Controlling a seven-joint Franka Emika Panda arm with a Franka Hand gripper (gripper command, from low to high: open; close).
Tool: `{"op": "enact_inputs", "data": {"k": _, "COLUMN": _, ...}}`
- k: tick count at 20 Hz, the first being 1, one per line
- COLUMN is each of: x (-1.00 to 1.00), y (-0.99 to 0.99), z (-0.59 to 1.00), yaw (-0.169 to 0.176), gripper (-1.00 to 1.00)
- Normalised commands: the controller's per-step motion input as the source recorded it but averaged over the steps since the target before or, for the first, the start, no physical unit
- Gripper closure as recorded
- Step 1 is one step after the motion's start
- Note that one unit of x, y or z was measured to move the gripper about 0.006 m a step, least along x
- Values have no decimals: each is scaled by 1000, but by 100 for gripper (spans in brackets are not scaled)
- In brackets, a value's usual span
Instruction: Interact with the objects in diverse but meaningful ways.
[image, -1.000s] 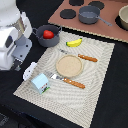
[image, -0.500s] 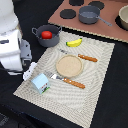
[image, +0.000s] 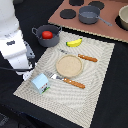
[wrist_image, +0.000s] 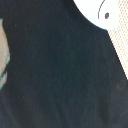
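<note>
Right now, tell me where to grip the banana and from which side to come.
Grip the yellow banana across its middle, coming straight down from above. It lies flat on the placemat, curved and narrow, so closing across its short width probably holds best. The pot beside it stands clear.

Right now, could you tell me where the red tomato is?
In the exterior view, the red tomato sits inside the grey two-handled pot, just beyond the striped placemat, left of the banana.
</note>
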Motion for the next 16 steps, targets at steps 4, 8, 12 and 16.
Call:
{"op": "enact_inputs", "data": {"k": 4, "x": 331, "y": 15, "z": -105, "yaw": -10, "gripper": -100}}
{"op": "enact_inputs", "data": {"k": 8, "x": 349, "y": 54, "z": -114, "yaw": -7, "gripper": -100}}
{"op": "enact_inputs", "data": {"k": 12, "x": 294, "y": 52, "z": -147, "yaw": -4, "gripper": -100}}
{"op": "enact_inputs", "data": {"k": 16, "x": 201, "y": 31, "z": -200, "yaw": 0, "gripper": -100}}
